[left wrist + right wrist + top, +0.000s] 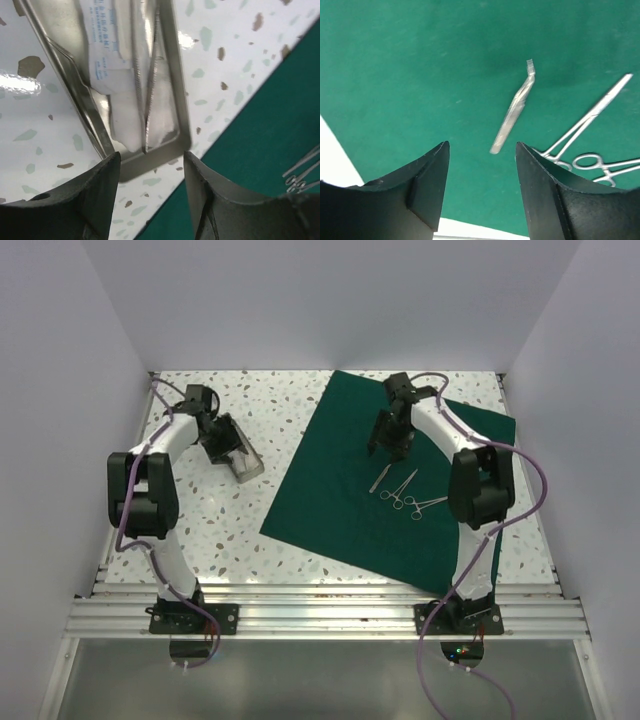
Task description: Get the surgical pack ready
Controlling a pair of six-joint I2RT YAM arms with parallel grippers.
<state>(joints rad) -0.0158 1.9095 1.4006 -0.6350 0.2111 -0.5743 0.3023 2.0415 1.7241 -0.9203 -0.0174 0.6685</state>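
Right gripper (481,150), jaws apart, hovers over bent tweezers (513,112) on the flat green surgical pack (330,490) (spread at three o'clock from the tray (179,90)), while the left gripper (151,157) hangs over the tray, likewise apart.

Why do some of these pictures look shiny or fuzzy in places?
Left wrist view: white glare on the table and shine along the metal tray; the left gripper, very close, looks soft. Right wrist view: the tweezers are slightly blurred, with a faint shadow on the green cloth by their tip. Top view: even, soft light.
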